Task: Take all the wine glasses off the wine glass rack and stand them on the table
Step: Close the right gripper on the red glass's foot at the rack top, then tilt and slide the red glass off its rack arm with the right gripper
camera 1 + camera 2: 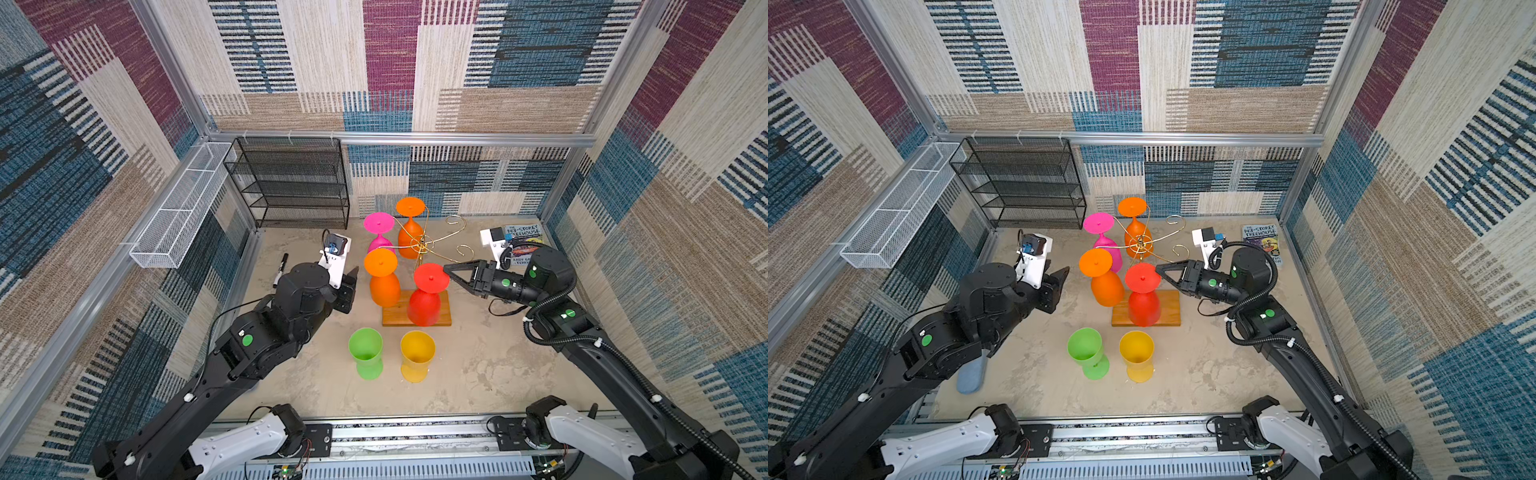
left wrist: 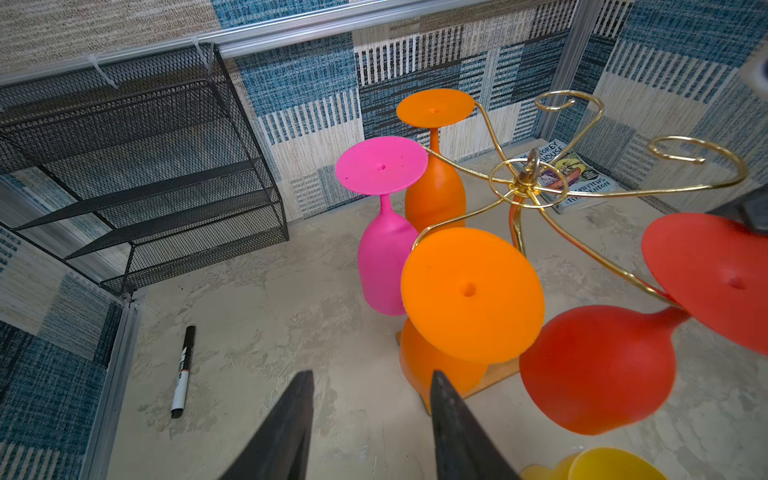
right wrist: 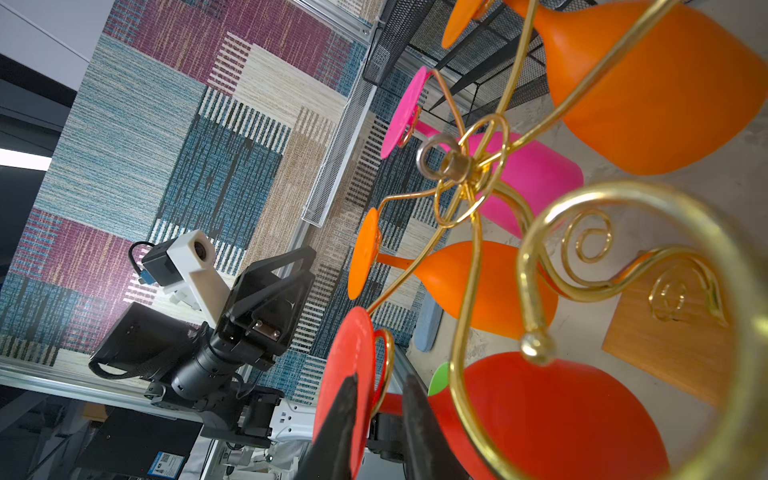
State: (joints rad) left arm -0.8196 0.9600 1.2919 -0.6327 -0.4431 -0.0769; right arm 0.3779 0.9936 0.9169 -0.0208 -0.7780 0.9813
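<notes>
On the rack (image 1: 391,318), red wine glass (image 1: 424,306) hangs vertical (bowl down), right hand (image 1: 448,270) parted at its foot.

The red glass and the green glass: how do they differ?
The red glass hangs upside down on the rack, foot up; the green glass stands upright on the table. The right gripper reaches the red glass's foot; no gripper is at the green glass. Both are opaque and stemmed.

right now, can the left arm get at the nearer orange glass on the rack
Probably yes: the left gripper is open right beside the nearer orange glass, with nothing between them. The pink glass hangs farther back, out of the way.
</notes>
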